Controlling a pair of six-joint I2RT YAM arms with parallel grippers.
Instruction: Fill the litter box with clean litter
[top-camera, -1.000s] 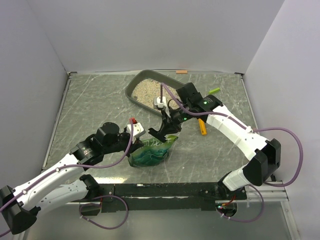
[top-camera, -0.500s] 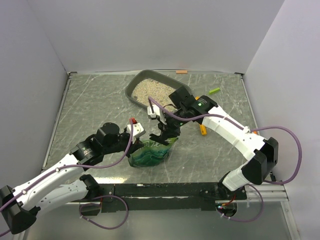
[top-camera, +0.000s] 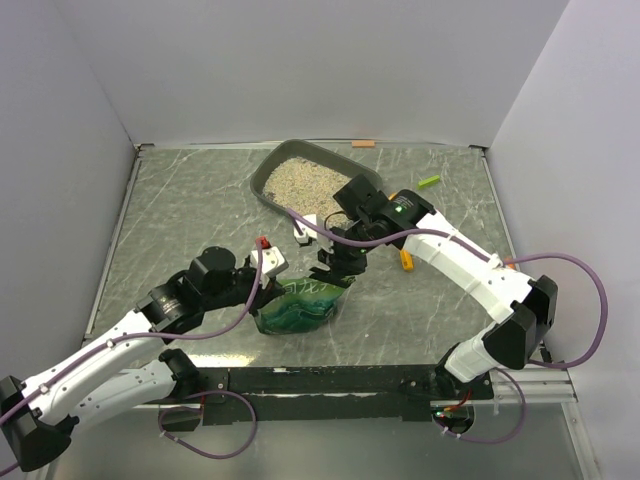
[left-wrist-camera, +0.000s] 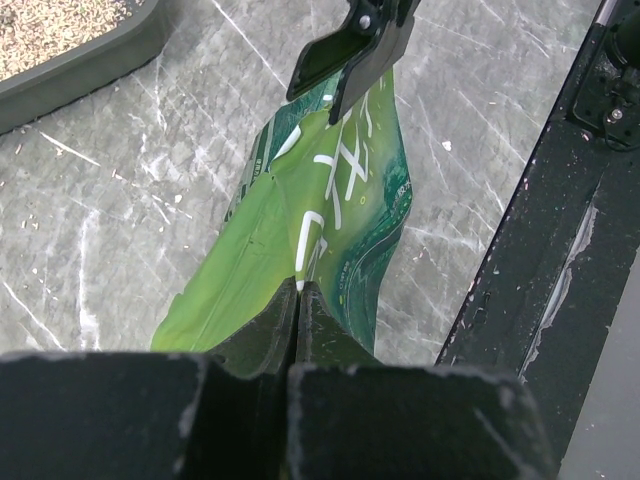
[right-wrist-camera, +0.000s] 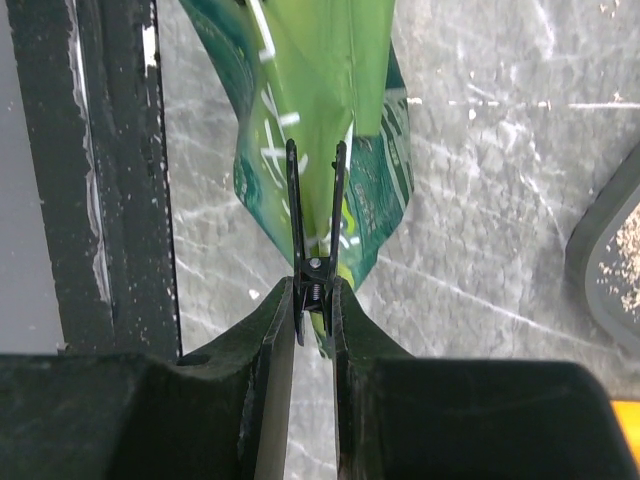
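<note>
**OBSCURED AND CROPPED ITEMS**

- Litter box (top-camera: 262, 172): near right corner hidden behind the right arm (top-camera: 460, 258) from above; cropped to a wall strip in the left wrist view, to a rim arc in the right wrist view.
- Clean litter (top-camera: 298, 178): near right portion covered by the same arm.
- Green bag (top-camera: 300, 310): left end hidden behind the left gripper (left-wrist-camera: 298, 305); one end cut off by the frame in the right wrist view.
- Black clip (right-wrist-camera: 314, 268): handles buried between the fingers of the right gripper (right-wrist-camera: 314, 290); cut off by the frame edge in the left wrist view.
- Orange scoop (top-camera: 405, 257): mostly behind the right arm.
- Small green item (top-camera: 428, 181), far right: too small to identify.
</note>
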